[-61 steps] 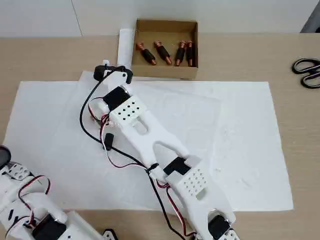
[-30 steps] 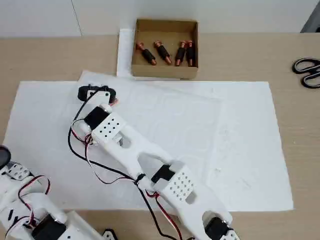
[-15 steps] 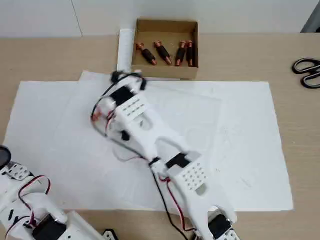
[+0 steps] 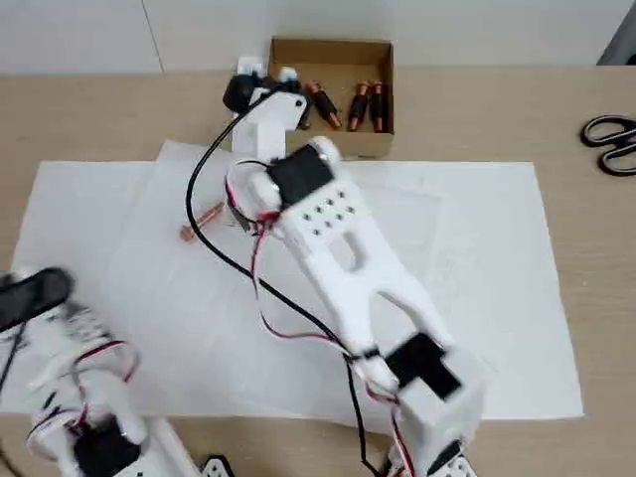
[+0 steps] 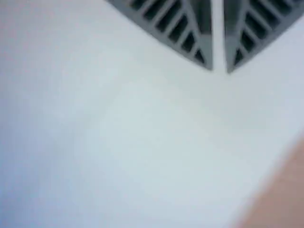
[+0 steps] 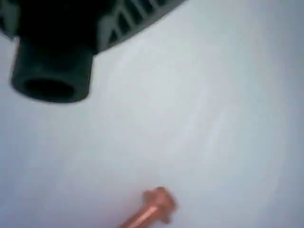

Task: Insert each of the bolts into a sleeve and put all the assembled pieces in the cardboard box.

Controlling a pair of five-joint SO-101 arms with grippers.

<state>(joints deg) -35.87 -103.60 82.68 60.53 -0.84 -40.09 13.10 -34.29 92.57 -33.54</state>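
Assembled pieces (image 4: 358, 102) lie in the cardboard box (image 4: 333, 144); we judge one pair left.
Our right pincer (image 6: 54, 47) grasps a sleeve (image 6: 52, 76), left pincer (image 5: 218, 66) clenched; bolt (image 4: 204, 221) outside the box.

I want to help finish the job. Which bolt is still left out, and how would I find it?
Find the big white paper on the table and look at its left part, beside the arm stretched toward the box. A bolt lies there alone. It is bare copper all over, while the pieces in the box are partly black.
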